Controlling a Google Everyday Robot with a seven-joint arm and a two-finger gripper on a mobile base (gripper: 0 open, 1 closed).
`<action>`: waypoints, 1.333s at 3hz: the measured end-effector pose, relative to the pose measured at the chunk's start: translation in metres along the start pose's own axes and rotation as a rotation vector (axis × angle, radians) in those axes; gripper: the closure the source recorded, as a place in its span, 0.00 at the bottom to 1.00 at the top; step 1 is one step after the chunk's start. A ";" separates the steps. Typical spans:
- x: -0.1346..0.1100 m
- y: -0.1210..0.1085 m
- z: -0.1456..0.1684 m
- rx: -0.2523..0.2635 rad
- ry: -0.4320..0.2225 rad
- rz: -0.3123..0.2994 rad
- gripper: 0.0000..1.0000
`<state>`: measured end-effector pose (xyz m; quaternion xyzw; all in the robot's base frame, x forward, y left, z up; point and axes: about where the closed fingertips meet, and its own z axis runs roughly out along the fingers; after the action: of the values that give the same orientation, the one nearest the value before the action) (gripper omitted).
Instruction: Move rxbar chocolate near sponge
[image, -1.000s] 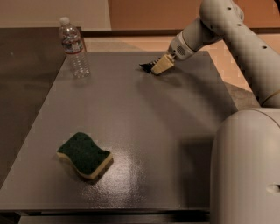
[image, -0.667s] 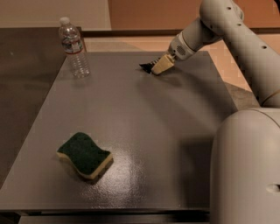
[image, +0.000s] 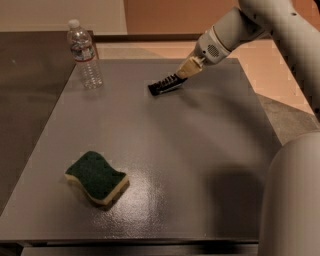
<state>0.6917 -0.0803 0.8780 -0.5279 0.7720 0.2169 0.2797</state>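
Observation:
The rxbar chocolate (image: 164, 85) is a small black bar with white lettering at the far middle of the grey table. My gripper (image: 179, 77) reaches in from the upper right and is shut on the bar's right end. The bar sticks out to the lower left, just above the tabletop. The sponge (image: 97, 177), dark green on top with a pale yellow base, lies at the near left of the table, far from the bar and the gripper.
A clear plastic water bottle (image: 84, 55) stands upright at the far left corner of the grey table (image: 200, 160). My arm's white body (image: 292, 200) fills the right side. The table's front edge runs along the bottom.
The gripper with the black bar has moved a little up and towards the front of the table. The sponge and the bottle have not moved.

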 end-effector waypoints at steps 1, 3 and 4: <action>-0.002 0.030 -0.023 -0.025 -0.002 -0.011 1.00; 0.013 0.084 -0.035 -0.107 0.019 -0.047 1.00; 0.013 0.084 -0.035 -0.107 0.019 -0.047 1.00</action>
<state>0.6025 -0.0820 0.8990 -0.5623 0.7492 0.2463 0.2487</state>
